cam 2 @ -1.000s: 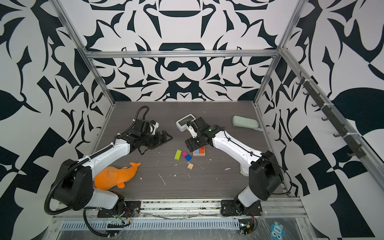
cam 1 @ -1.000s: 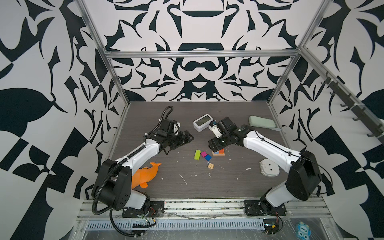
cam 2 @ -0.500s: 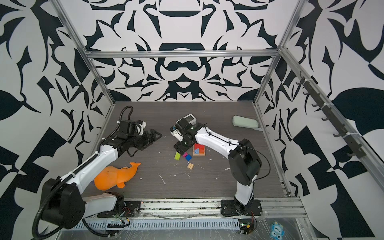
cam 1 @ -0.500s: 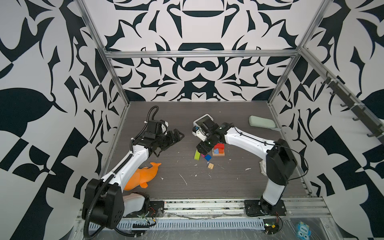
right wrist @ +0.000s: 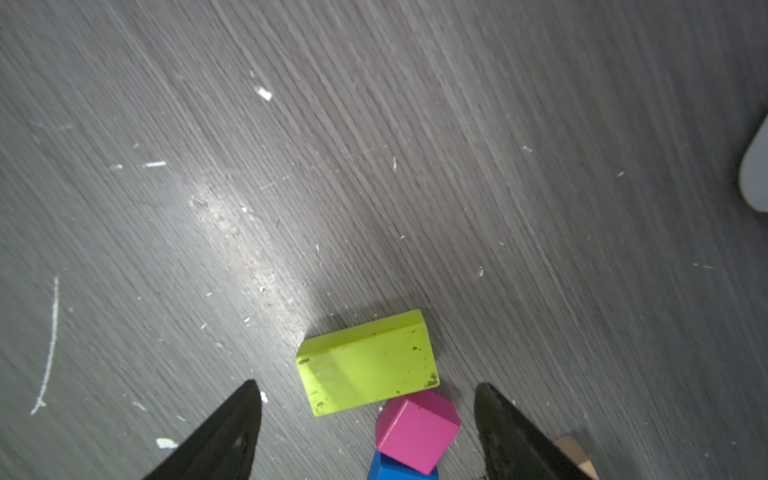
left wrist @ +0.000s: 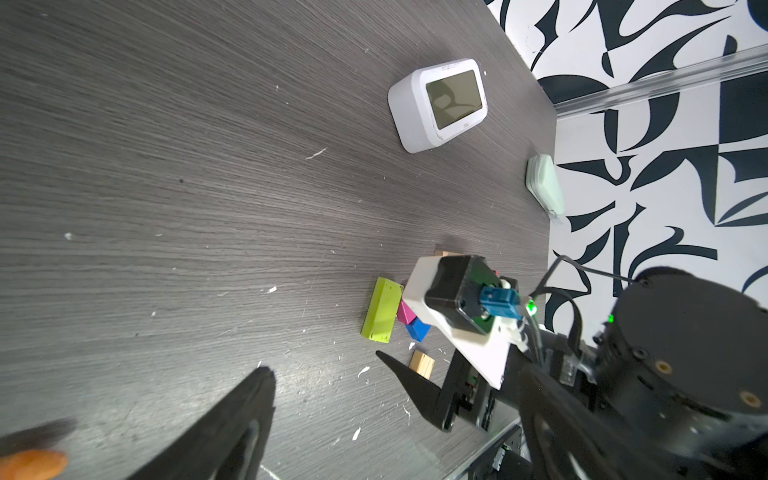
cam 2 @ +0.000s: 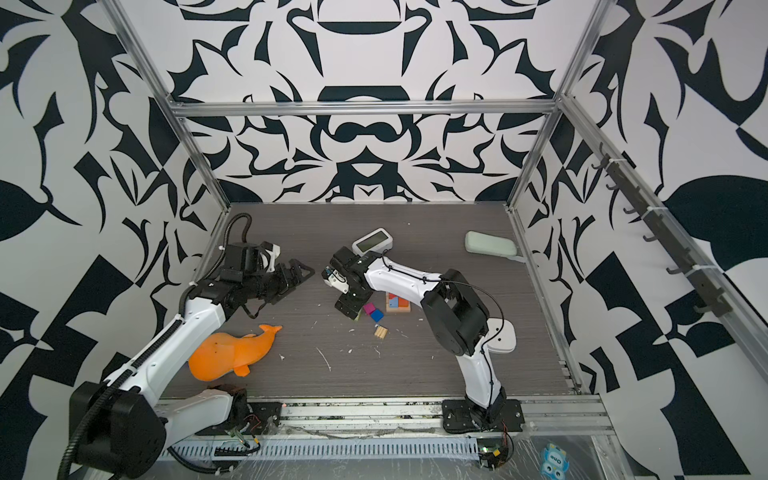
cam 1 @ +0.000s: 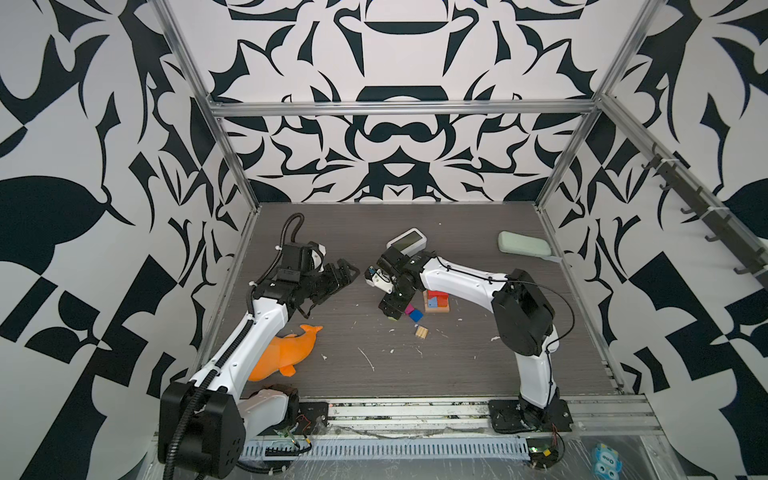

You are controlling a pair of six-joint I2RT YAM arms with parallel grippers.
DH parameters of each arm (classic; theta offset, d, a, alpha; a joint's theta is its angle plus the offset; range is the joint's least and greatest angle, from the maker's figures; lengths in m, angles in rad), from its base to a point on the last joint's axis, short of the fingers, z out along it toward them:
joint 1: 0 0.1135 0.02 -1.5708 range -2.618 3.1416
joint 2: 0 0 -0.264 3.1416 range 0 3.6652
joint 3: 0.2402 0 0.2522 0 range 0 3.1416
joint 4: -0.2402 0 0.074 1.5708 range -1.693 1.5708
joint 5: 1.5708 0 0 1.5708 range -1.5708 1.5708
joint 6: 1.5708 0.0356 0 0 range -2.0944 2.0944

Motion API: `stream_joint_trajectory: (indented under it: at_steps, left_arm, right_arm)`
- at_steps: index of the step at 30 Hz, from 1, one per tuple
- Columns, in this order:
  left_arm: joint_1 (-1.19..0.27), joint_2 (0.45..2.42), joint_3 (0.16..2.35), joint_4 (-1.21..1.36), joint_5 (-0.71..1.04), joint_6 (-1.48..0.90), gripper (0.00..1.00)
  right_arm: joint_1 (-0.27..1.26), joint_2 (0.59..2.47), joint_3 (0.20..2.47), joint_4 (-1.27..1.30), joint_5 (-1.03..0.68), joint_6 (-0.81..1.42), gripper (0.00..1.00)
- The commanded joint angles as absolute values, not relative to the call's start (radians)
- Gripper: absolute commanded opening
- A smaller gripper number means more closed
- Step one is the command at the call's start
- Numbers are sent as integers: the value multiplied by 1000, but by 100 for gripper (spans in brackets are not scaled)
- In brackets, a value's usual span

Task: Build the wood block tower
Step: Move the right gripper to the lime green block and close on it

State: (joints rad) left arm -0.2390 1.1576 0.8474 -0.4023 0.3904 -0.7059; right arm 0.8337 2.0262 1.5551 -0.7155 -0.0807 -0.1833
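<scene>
The tower [cam 1: 436, 301] is a tan base carrying red and light blue blocks, right of centre. Just left of it lie a magenta cube [cam 1: 409, 309] and a dark blue cube [cam 1: 415, 316], with a tan cube [cam 1: 421, 332] nearer the front. My right gripper [cam 1: 392, 313] points down, open, over the lime green bar [right wrist: 368, 361]. In the right wrist view the bar lies across the fingertips and the magenta cube [right wrist: 417, 430] sits between the fingers, untouched. My left gripper [cam 1: 347, 272] hangs open and empty further left.
An orange dolphin toy [cam 1: 286, 353] lies beside the left arm at front left. A white digital clock [cam 1: 407, 241] stands behind the right gripper. A pale green case [cam 1: 523, 245] sits at back right. Metal frame rails edge the floor.
My right gripper has swung left from over the tower to above the lime green bar. My left arm has drawn back to the left, still open.
</scene>
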Motion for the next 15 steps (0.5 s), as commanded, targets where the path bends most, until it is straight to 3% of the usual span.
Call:
stream_joint_trajectory:
  at_steps: [1, 15]
  left_arm:
    - [-233, 1145, 835, -434, 405, -693, 94]
    - [-232, 1161, 833, -420, 404, -693, 94]
  right_arm:
    - [839, 2025, 1594, -729, -67, -214, 84]
    - [841, 2059, 1554, -720, -73, -234, 79]
